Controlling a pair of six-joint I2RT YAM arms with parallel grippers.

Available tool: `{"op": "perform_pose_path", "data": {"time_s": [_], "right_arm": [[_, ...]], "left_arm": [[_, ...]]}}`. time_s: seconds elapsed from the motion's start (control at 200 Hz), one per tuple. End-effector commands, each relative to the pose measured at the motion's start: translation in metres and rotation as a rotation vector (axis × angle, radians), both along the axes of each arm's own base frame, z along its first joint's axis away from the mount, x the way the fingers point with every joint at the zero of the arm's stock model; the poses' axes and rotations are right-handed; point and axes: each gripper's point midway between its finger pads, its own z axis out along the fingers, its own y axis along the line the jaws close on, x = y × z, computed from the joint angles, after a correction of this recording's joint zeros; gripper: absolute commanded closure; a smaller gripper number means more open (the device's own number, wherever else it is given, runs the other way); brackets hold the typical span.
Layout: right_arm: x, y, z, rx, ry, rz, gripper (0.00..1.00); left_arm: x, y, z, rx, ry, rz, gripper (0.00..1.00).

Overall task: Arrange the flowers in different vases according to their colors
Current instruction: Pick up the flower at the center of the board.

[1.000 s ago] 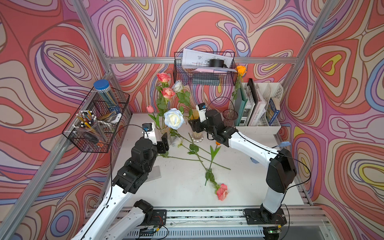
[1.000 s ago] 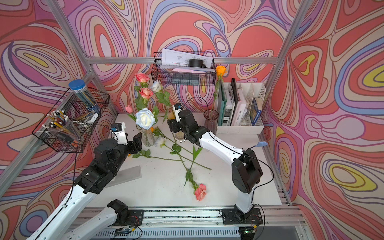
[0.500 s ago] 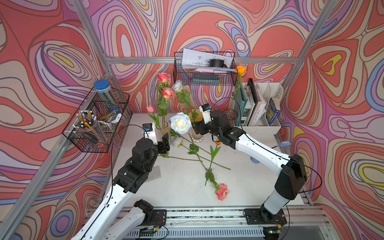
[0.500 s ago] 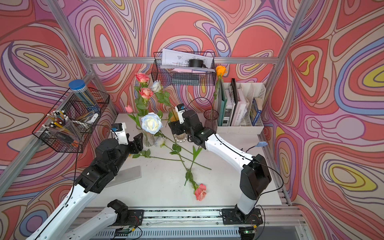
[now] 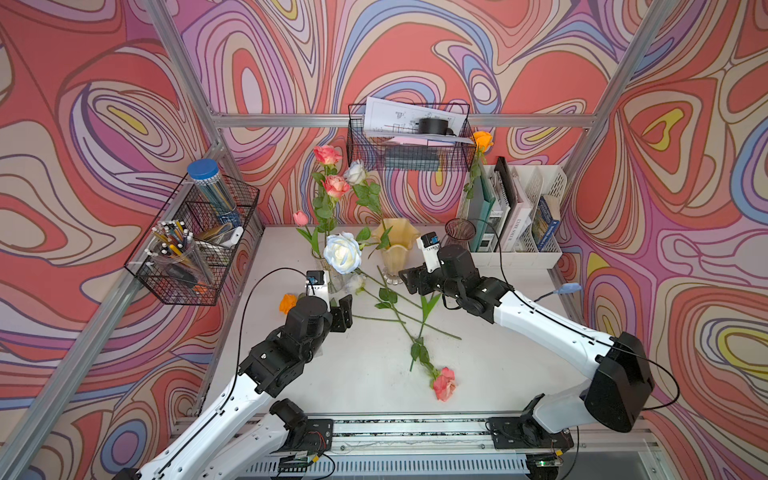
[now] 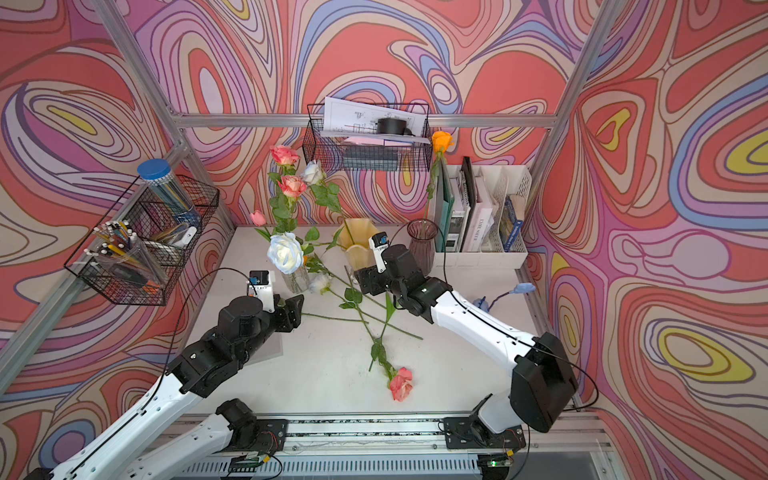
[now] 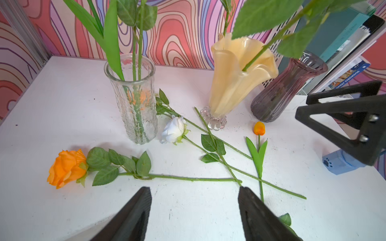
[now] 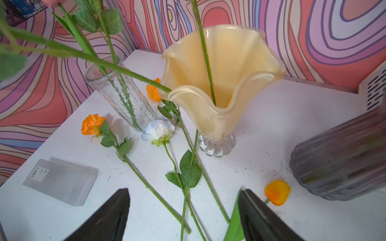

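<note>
Far left of a top view: loose orange rose (image 5: 287, 302) flat on the table (image 5: 365, 386), head just beside the L arm. L claw (image 7: 193, 189) sits high over the table, jaws spread, nothing btwn them; that rose's stem lies just ahead of its tips.

Left-centre: clear vase (image 6: 296, 280) upright, w/ two pink roses (image 5: 336, 185) and a pink tulip bud (image 5: 300, 217) standing in it. Small white rose (image 7: 174, 129) lies on the table just beside its base.

Big white-blue rose (image 5: 342, 252) hangs in front of the clear vase in both top views, but its stem leans over the rim into the yellow vase (image 5: 395, 245) at centre. A second white rose (image 5: 356, 171) stands in there too. Loose stems cross on the table below it.

R claw (image 8: 183, 191) is just right of centre, near that vase's foot, jaws wide apart, holding nothing. Orange tulip bud (image 8: 277, 192) lies close by one finger.

Loose pink rose (image 5: 444, 383) lies lower centre-right.

Purple vase (image 5: 460, 232) stands upright right of the yellow one, tall orange rose (image 5: 482, 140) in it.
</note>
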Motion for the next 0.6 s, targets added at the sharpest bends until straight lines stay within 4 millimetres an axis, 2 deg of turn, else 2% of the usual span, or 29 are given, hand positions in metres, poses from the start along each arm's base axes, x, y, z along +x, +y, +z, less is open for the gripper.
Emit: {"op": "perform_pose_path", "data": {"time_s": [0.0,0.12,0.285,0.461,0.596], "right_arm": [[-0.016,-0.01,-0.006,-0.01,0.026,0.008,0.17],[-0.03,-0.037,-0.027,-0.065,0.088,-0.073,0.18],[-0.043,-0.08,-0.046,-0.104,0.17,-0.22,0.18],[-0.047,-0.135,-0.072,-0.075,0.298,-0.399,0.19],[-0.051,-0.151,-0.09,-0.062,0.37,-0.452,0.19]], "left_arm": [[-0.012,-0.006,-0.02,0.025,0.032,-0.011,0.29],[-0.024,-0.029,-0.042,0.13,0.046,-0.068,0.3],[-0.036,-0.075,-0.068,0.272,0.065,-0.213,0.28],[-0.028,-0.111,-0.082,0.361,0.138,-0.306,0.28],[-0.023,-0.136,-0.101,0.344,0.228,-0.32,0.27]]}}
